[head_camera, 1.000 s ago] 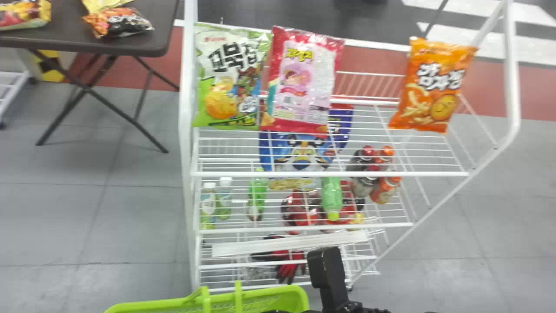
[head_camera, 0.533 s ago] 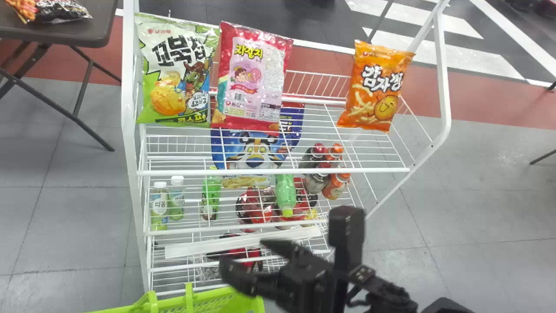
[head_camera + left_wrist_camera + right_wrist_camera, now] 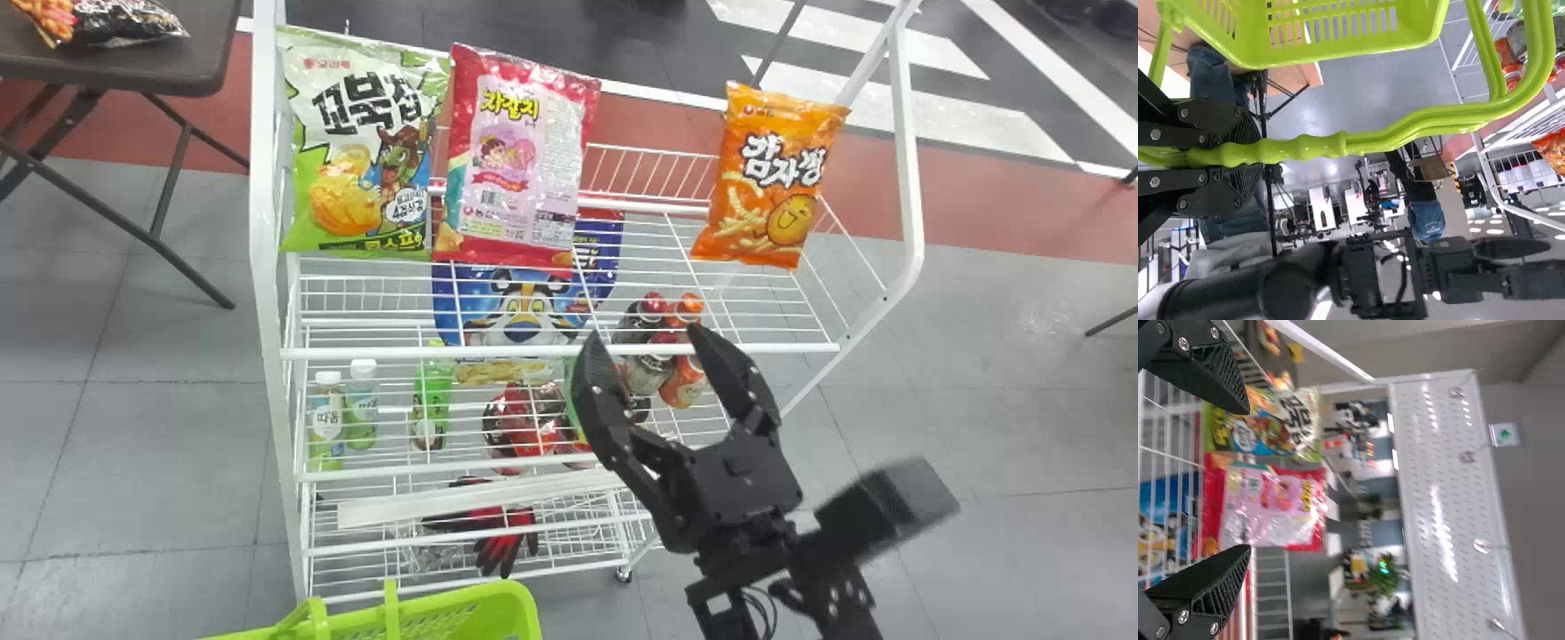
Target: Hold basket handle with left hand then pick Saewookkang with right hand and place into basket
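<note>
Right hand (image 3: pixel 645 334) wide before the rack (image 3: pixel 373 353); left hand (image 3: pixel 1250 156) seemingly grips the basket handle (image 3: pixel 1311 146).

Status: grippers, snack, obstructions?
Left gripper shut on basket handle. Right gripper open at rack. Can't confirm which bag is Saewookkang. Path to pink bag looks clear.

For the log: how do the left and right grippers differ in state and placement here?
The left gripper is shut on the green basket handle; the right gripper is spread open and holds nothing.
The left gripper is at the basket, while the right gripper is raised in front of the white rack.
Both are black, with two opposing fingers.
</note>
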`<state>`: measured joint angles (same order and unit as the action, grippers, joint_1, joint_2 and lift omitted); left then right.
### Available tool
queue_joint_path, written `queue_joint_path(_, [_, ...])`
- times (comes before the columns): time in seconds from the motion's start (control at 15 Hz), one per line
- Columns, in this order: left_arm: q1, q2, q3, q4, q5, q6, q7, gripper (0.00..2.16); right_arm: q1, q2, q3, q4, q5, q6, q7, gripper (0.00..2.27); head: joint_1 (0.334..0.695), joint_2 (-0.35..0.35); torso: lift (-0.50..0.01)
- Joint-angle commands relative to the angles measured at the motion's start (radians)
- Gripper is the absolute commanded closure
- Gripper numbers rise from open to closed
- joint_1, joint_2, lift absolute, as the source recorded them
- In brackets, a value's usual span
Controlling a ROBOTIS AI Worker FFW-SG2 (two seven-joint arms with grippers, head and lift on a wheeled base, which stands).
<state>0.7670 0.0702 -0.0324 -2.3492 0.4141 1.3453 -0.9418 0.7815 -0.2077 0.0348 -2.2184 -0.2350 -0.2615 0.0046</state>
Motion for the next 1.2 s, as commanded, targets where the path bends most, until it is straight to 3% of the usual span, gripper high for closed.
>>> queue_joint_path(0.0, [-0.014,0.0,-0.009,0.014,0.0,-0.002,0.0,1.77,0.018,0.01,0.01,0.052,0.0,-0.071,-0.029,0.09,0.695,-0.35,-0.019])
queue_joint_path(0.33, [-0.014,0.003,-0.008,0.022,0.0,-0.002,-0.008,1.77,0.027,0.018,-0.013,0.011,-0.014,0.086,-0.044,0.09,0.695,-0.35,-0.019])
queue_joint_path(1.13, [-0.021,0.005,-0.006,0.024,0.003,-0.002,-0.012,1.77,0.045,0.025,-0.015,-0.015,-0.014,0.086,-0.044,0.09,0.695,-0.35,-0.019])
